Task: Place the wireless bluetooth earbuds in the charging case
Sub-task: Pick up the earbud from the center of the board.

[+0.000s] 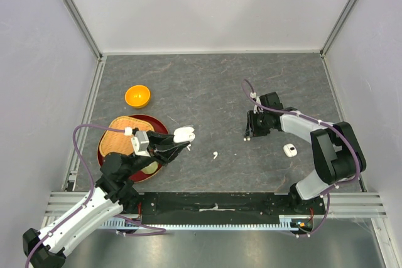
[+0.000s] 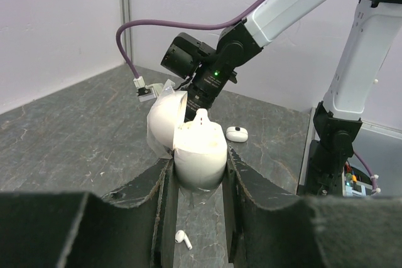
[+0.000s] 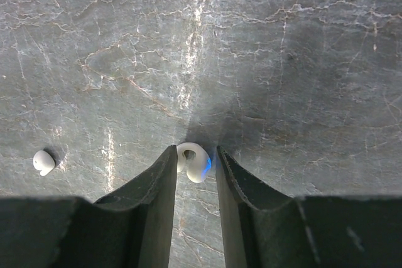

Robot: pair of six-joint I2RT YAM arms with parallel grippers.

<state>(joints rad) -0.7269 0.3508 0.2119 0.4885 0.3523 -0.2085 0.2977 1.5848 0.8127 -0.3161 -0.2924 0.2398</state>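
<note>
Plainly, the left claw (image 2: 198, 164) is clamped on an open white case (image 2: 200, 149), held above the desk (image 1: 207, 86) with its lid (image 2: 164, 123) swung back. One earbud (image 2: 201, 116) sits in the case, its glossy white top poking above the rim. The right claw (image 3: 195, 158) is open narrowly around a second earbud (image 3: 193, 162), white with a blue glint, right at the desk surface. A third earbud (image 1: 215, 154) lies loose on the desk between the two claws. A closed case (image 1: 289, 150), small and white, rests near the right arm. An orange bowl (image 1: 137, 96) stands just beyond a red tray (image 1: 100, 149) lined with a woven mat (image 1: 119, 133).
</note>
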